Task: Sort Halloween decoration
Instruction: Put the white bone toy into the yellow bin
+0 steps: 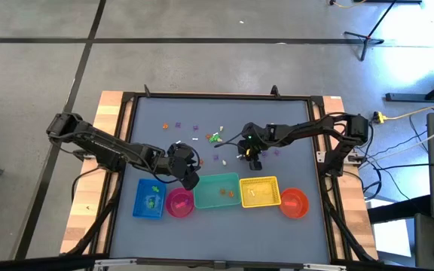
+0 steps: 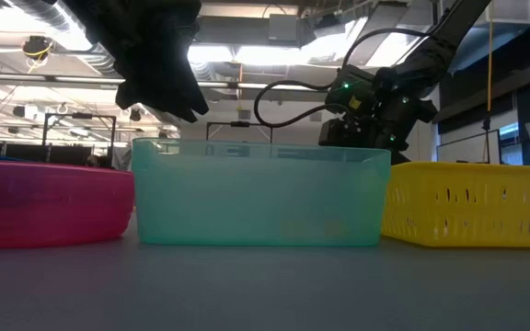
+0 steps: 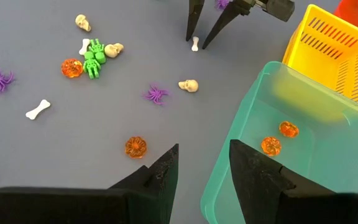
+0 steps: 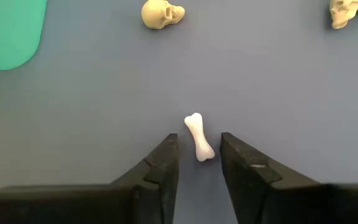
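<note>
- A small white bone [image 4: 199,137] is seen lying flat on the grey counter [image 4: 278,81], between the two parted fingers of the right tool [image 4: 199,155]; it is not gripped, and whether either finger touches it cannot be told.
- The same bone [image 3: 195,43] is shown in the left wrist view between the two dark fingertips of the right tool [image 3: 203,42], which point down at the counter.
- More trinkets are scattered on the counter: a cream skull [image 3: 188,86], a purple spider [image 3: 156,94], an orange pumpkin [image 3: 135,147], a green skeleton [image 3: 94,62] and another white bone [image 3: 37,110].
- Two orange pumpkins [image 3: 279,137] are seen lying inside the teal bin [image 3: 316,106]; only the left wrist view shows them clearly.
- The left tool [image 3: 202,177] is held unclenched and empty above the counter, at the near edge of the teal bin.
- In the high view the trinkets appear only as tiny specks, and a row of containers is seen: blue tray [image 1: 148,199], pink bowl [image 1: 179,204], teal bin, yellow basket [image 1: 259,191] and orange bowl [image 1: 294,202].
- In the low view the trinkets on the counter are hidden behind the containers, and the blue tray and orange bowl are cut off.
</note>
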You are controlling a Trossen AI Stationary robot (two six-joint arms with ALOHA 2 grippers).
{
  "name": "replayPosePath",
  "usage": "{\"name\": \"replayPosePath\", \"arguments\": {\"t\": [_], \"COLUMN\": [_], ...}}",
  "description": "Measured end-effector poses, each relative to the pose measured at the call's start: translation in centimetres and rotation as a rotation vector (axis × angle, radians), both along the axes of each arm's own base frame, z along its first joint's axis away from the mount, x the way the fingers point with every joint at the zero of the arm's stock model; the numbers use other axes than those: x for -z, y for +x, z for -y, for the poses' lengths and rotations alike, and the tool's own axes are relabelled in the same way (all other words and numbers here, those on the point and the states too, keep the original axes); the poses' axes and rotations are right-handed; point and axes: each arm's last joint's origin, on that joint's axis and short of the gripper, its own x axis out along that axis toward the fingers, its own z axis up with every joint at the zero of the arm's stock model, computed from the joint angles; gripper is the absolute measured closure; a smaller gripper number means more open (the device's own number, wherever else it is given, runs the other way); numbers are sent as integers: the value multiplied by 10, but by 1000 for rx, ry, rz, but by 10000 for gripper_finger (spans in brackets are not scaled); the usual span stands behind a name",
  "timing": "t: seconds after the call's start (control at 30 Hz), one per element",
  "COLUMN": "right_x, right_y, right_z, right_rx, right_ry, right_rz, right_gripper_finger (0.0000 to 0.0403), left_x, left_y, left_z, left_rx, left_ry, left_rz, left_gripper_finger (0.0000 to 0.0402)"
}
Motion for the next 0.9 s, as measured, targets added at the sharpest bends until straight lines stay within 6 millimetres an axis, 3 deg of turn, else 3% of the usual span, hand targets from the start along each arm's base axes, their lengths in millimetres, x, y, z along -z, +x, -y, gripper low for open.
{"name": "replayPosePath", "arguments": {"t": [0.67,0.9], "right_x": [1,1], "right_y": [-1,-1], "right_z": [0,0], "right_rx": [5,5], "right_ry": [-5,-5], "right_rz": [-8,-10], "right_gripper_finger": [365,370], "left_x": [0,0], "left_y": [0,0], "left_z": [0,0], "left_rx": [0,0], "left_ry": [0,0], "left_rz": [0,0], "left_gripper_finger": [274,274]}}
